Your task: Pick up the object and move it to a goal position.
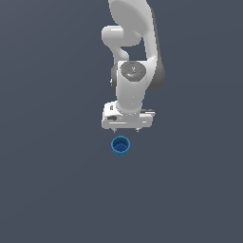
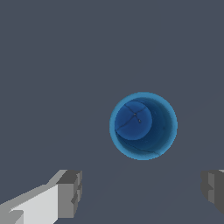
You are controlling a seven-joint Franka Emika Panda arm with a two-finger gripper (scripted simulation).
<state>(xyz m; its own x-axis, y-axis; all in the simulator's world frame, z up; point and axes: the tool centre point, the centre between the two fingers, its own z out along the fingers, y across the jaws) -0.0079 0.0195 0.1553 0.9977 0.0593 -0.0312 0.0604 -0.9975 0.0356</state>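
Note:
The object is a small bright blue cup (image 1: 120, 146), upright with its hollow inside showing, standing on the dark grey surface. In the exterior view my white gripper (image 1: 126, 129) hangs just above and behind it, apart from it. In the wrist view the cup (image 2: 143, 126) sits ahead of the gap between my two fingers, outside the gap and nearer the one at the picture's right. The gripper (image 2: 142, 192) is open wide and empty; one finger (image 2: 69, 193) and the other finger (image 2: 213, 189) show at the frame's edge.
The dark grey surface (image 1: 52, 180) stretches all around the cup. No other objects or markers show in either view. The white arm (image 1: 135, 57) rises behind the gripper.

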